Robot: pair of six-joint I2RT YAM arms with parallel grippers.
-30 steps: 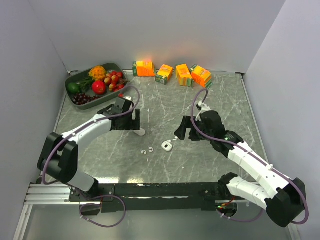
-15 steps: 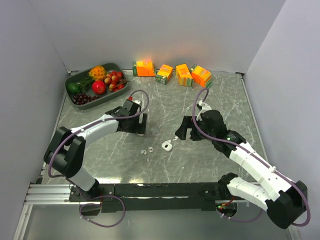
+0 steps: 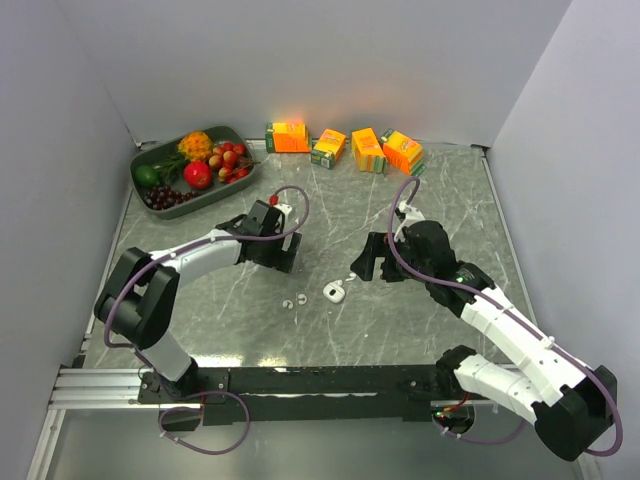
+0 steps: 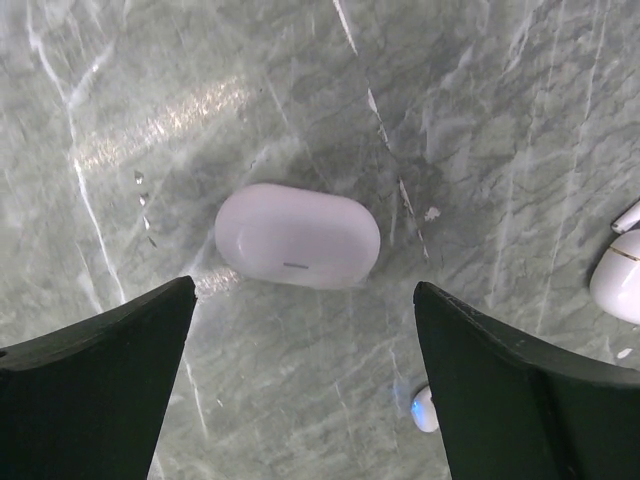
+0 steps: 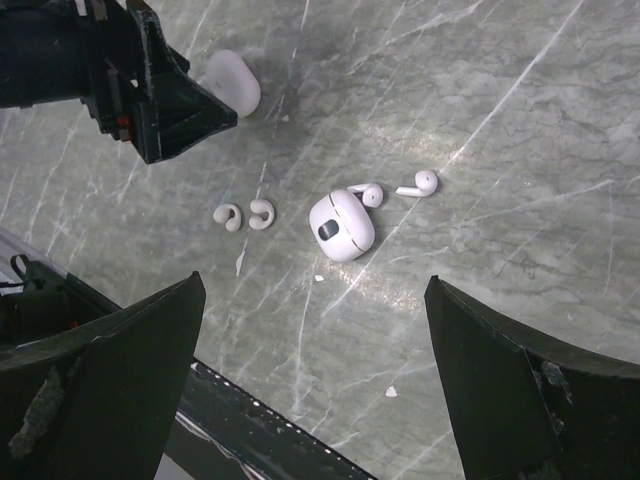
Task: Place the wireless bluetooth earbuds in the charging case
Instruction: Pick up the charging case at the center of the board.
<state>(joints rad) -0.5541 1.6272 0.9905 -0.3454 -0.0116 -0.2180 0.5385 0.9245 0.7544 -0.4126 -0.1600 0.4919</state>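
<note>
An oval white charging case [image 4: 298,235], closed, lies flat on the marble just ahead of my open left gripper [image 4: 305,310], between the lines of its two fingers. It also shows in the right wrist view [image 5: 232,82], beside the left gripper [image 3: 278,254]. A rounder white case [image 5: 341,224] lies mid-table [image 3: 333,291], with two stemmed white earbuds [image 5: 367,192] [image 5: 418,184] touching or just beside it. Two small curved white earbuds [image 5: 228,215] [image 5: 262,211] lie left of it [image 3: 293,302]. My right gripper [image 3: 366,262] is open and empty, raised above this group [image 5: 315,290].
A grey tray of fruit [image 3: 150,158] stands at the back left. Several orange juice cartons [image 3: 345,146] line the back wall. The black rail of the arm bases [image 5: 250,420] runs along the near edge. Walls close in left, right and back.
My left gripper has moved right and a little forward, coming over the oval case, which it now hides in the top view. The right arm has barely moved.
</note>
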